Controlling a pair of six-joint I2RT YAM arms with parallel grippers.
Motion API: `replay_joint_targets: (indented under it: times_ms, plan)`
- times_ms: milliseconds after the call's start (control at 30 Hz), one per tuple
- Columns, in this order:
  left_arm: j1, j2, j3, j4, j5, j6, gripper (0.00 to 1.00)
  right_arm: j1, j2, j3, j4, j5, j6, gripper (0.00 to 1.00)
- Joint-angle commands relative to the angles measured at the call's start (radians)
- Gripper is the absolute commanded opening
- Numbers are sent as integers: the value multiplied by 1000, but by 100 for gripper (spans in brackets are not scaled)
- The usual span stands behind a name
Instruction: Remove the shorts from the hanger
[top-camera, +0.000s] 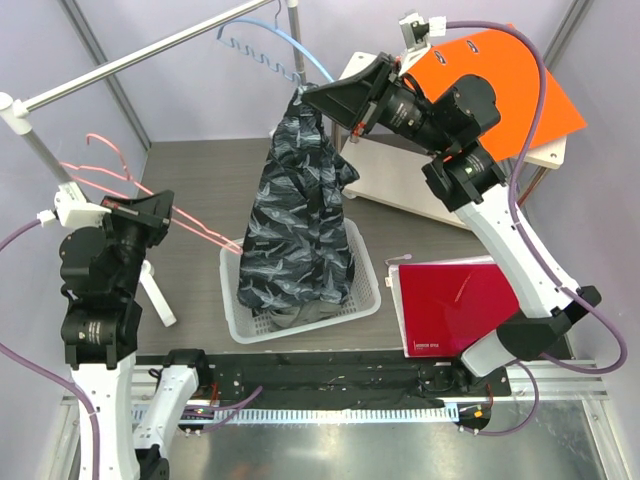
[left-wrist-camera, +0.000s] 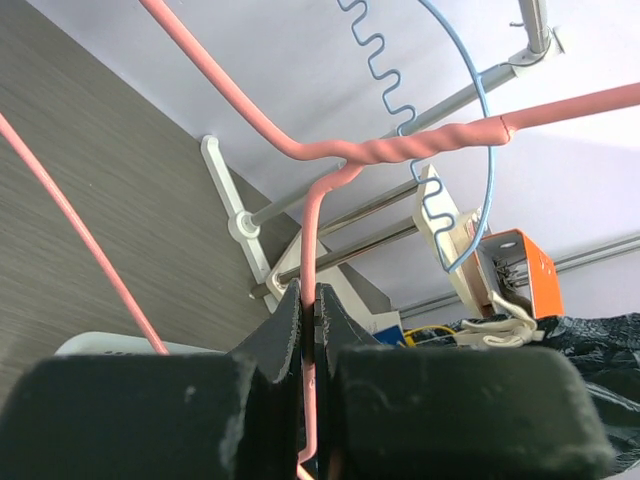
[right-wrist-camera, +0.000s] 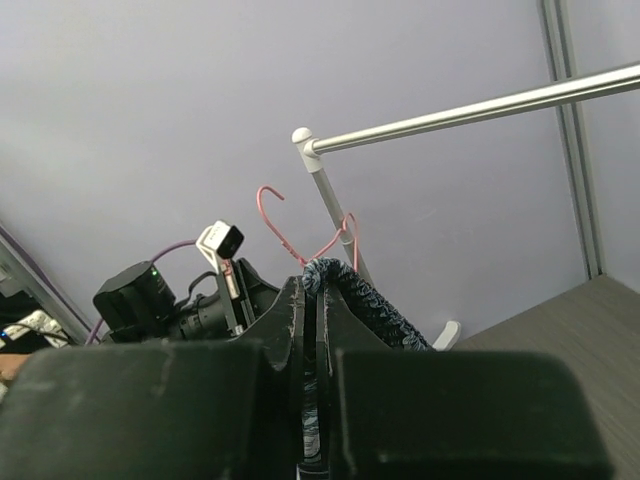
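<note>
Right pincer (top-camera: 305, 95) holds dark, pale-streaked shorts (top-camera: 295, 230) drooping into basket (top-camera: 372, 275).

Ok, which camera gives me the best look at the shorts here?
Top external: the whole shorts hang from the right gripper down into the white basket. The right wrist view shows only a dark fold pinched between its fingers; the left wrist view catches just a dark patterned corner at its lower right edge.

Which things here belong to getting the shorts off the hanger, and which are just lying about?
In the job:
shorts, pinched by the right gripper
pink hanger, clamped by the left gripper

Lying about:
blue hanger on the rail
white basket
red case
orange board
</note>
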Motion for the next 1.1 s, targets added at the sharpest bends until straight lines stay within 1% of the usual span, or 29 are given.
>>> replay_joint_targets:
  times_ms: [0, 33, 67, 133, 167, 200, 233, 267, 300, 367, 467, 500, 567, 667, 733, 767, 833, 867, 900, 933, 967, 1000, 1033, 1067]
  plan:
    - [1, -39, -5, 35, -10, 11, 0, 2, -45, 14, -59, 62, -122, 1]
    - [-1, -44, -6, 19, -14, 17, 0, 3, -60, -13, -49, 58, -120, 1]
    - [1, -50, -6, 13, -19, 21, 0, 3, -66, -86, -29, 49, -106, 1]
    - [1, -58, -8, -1, -25, 24, 0, 19, -73, -168, 31, 27, -55, 1]
    - [1, -58, -11, 1, -26, 22, 0, 32, -71, -208, 42, 4, -52, 1]
    - [1, -61, -19, 1, -22, 21, 0, 48, -71, -283, 46, -2, -60, 1]
    - [1, -58, -23, 5, -17, 16, 0, 92, -76, -324, 51, 1, -95, 1]
    - [1, -58, -28, 13, -10, 13, 0, 118, -102, -417, 57, 21, -109, 1]
    - [1, -55, -34, 16, 3, 4, 0, 150, -114, -461, 65, 86, -121, 1]
    - [1, -50, -52, 28, 12, -4, 0, 236, -128, -541, 91, 127, -132, 1]
    - [1, -44, -69, 48, 24, -21, 0, 305, -79, -523, 73, 115, -121, 1]
    - [1, -44, -69, 53, 26, -24, 0, 310, -53, -514, 68, 95, -114, 1]
    - [1, -43, -63, 47, 27, -22, 0, 312, -47, -492, 85, 79, -95, 1]
    - [1, -49, -57, 30, 17, -12, 0, 310, -59, -466, 59, 101, -118, 1]
    - [1, -56, -52, 18, 9, -4, 0, 299, -63, -472, 54, 96, -117, 1]
    - [1, -56, -48, 13, 4, 2, 0, 286, -62, -507, 62, 93, -88, 1]
    - [1, -56, -45, 6, 3, 7, 0, 261, -70, -584, 166, 76, -22, 1]
    - [1, -56, -43, 4, 3, 11, 0, 247, -71, -700, 230, 41, 24, 1]
    - [1, -56, -40, 1, 3, 13, 0, 231, -68, -760, 375, 26, 70, 1]
    - [2, -56, -40, -2, 3, 16, 0, 199, -60, -820, 438, 13, 166, 1]
    - [1, -55, -40, -4, 3, 17, 0, 186, -28, -919, 488, 1, 201, 1]
    - [1, -58, -42, -4, 3, 19, 0, 169, -11, -961, 563, -8, 231, 1]
    - [1, -56, -45, -4, 6, 19, 0, 142, 7, -1001, 592, -8, 273, 1]
    - [1, -56, -45, -2, 6, 19, 0, 126, 30, -1074, 624, -5, 297, 1]
